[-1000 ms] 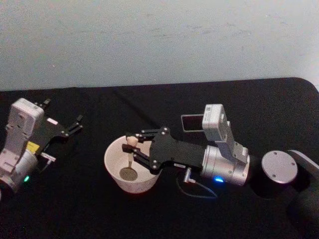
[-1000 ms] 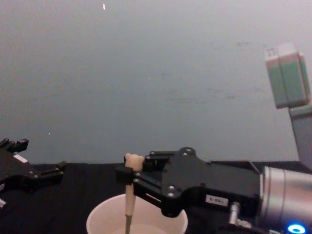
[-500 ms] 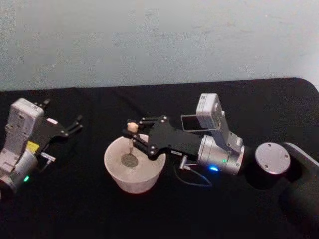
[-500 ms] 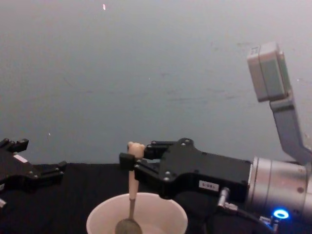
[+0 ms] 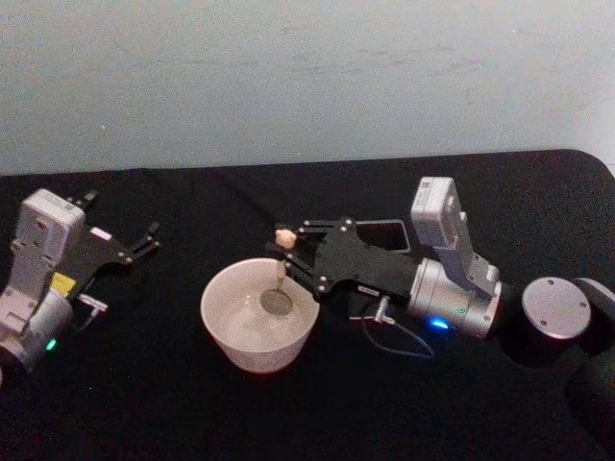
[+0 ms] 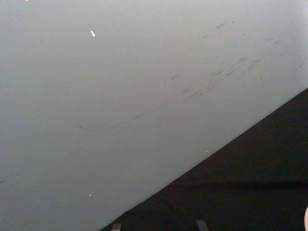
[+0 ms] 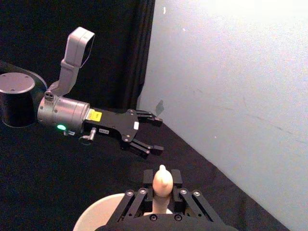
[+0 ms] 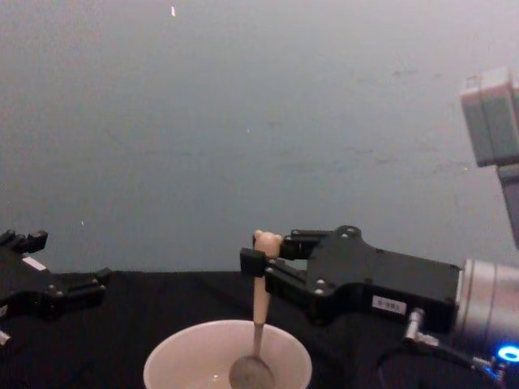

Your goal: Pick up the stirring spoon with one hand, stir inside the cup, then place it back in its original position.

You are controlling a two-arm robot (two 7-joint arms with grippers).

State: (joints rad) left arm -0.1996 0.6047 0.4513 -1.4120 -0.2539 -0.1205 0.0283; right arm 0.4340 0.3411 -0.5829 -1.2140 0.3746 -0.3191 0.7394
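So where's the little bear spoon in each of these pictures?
Head view: spoon at centre, bowl end in the cup, held by the right gripper.
Chest view: bottom centre, upright over the cup.
Right wrist view: bear head at the bottom; idle left gripper beyond.
Left wrist view: faces wall and black cloth.
Landmark: the white cup under the spoon.
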